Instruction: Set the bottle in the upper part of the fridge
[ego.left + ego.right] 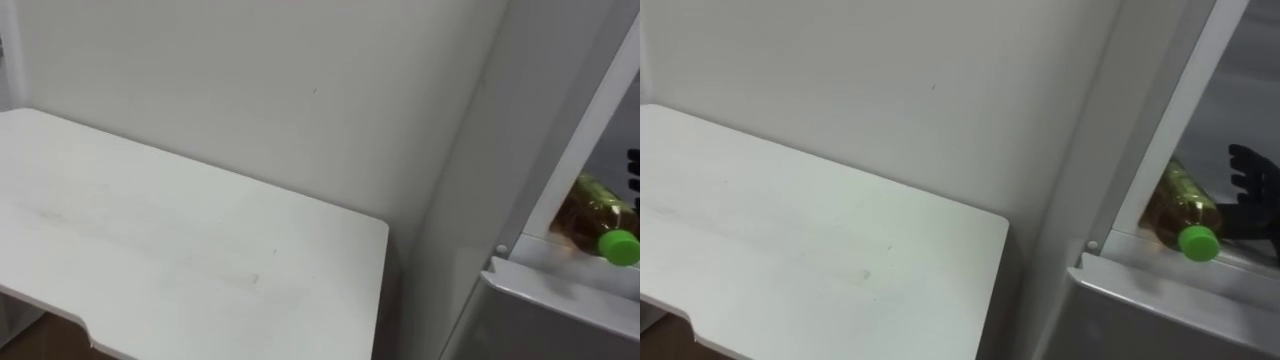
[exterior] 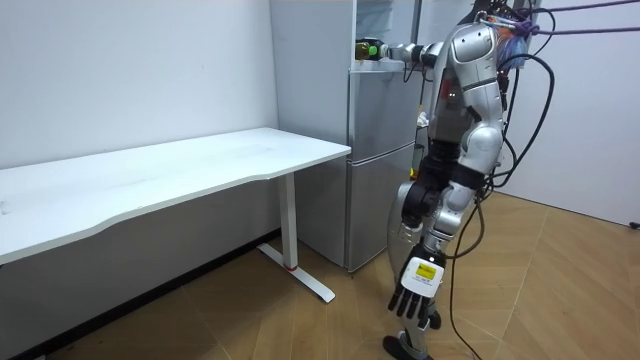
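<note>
Placing looks nearly done: a clear plastic bottle of amber drink (image 1: 1183, 203) with a green cap lies on its side in the grey upper fridge (image 1: 1160, 265), at 3 o'clock in the eye view. The right robot hand (image 1: 1252, 190) is at the bottle's 3 o'clock, fingers spread and empty. The left robot hand (image 2: 415, 292) hangs relaxed. The next move is probably to withdraw the arm without knocking the bottle. No label is readable.

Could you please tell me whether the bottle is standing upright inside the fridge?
No, the bottle lies on its side in the upper fridge, its green cap pointing outward.
</note>
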